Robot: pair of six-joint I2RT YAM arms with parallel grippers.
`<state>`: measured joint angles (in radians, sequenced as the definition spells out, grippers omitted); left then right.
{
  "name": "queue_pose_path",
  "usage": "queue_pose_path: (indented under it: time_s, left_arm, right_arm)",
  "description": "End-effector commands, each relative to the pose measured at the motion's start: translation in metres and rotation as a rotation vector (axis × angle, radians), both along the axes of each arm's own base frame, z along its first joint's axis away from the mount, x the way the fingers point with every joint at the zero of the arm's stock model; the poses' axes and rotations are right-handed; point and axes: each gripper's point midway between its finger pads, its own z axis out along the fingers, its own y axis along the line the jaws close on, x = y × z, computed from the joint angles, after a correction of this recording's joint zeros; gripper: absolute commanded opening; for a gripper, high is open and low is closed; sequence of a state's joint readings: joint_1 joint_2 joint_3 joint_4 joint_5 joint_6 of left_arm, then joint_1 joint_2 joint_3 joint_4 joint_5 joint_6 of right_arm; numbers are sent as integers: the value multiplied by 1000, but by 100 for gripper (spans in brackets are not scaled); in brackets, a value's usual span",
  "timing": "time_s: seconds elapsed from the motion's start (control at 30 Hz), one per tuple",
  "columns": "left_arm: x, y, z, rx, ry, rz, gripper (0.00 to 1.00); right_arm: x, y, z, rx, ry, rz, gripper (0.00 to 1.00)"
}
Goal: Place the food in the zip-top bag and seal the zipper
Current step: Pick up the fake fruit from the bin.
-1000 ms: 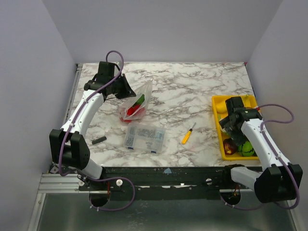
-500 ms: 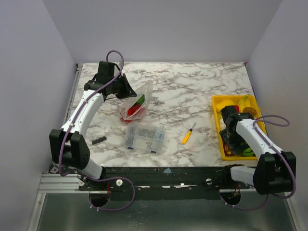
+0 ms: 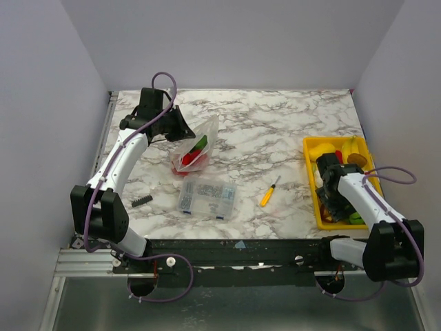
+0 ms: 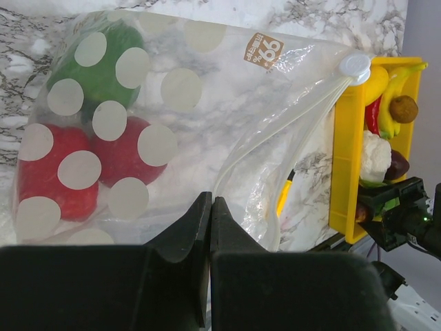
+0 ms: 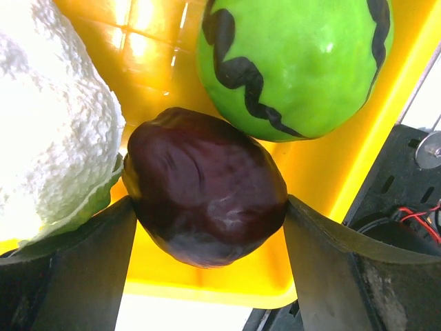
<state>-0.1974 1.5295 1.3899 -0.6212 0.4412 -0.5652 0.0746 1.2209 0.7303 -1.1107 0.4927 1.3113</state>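
The see-through zip-top bag lies at the far left, and red and green food shows inside it. Its zipper strip gapes open, with a white slider at the end. My left gripper is shut on the bag's edge film; it also shows in the top view. My right gripper is down in the yellow tray, its fingers pressed on both sides of a dark brown fruit. A green striped fruit and a white cauliflower lie beside it.
A rigid clear compartment box of small metal parts sits near the front left. A yellow-handled screwdriver lies between the box and the tray. A small black part lies left of the box. More toy food fills the tray's far end.
My right gripper has moved toward the near end of the tray and lowered onto the dark brown fruit. The left arm and the bag have not moved.
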Motion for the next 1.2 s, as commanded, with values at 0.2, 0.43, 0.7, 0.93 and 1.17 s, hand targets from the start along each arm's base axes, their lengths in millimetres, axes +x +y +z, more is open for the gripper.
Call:
queue_pose_path:
  time_s: [0.2, 0.43, 0.7, 0.93, 1.17]
  left_arm:
    - [2, 0, 18, -27, -54, -12, 0]
    - [3, 2, 17, -17, -62, -5, 0]
    - [3, 2, 18, -18, -65, -5, 0]
    - [2, 0, 21, -29, -72, -14, 0]
    - [1, 0, 21, -31, -76, -18, 0]
  right_arm:
    - [3, -12, 45, -56, -130, -10, 27]
    - [30, -4, 99, -21, -335, 152, 3]
    - [78, 61, 154, 170, -682, 665, 3]
    - [94, 175, 227, 574, -1155, 1229, 2]
    - [80, 240, 261, 938, -1484, 1435, 2]
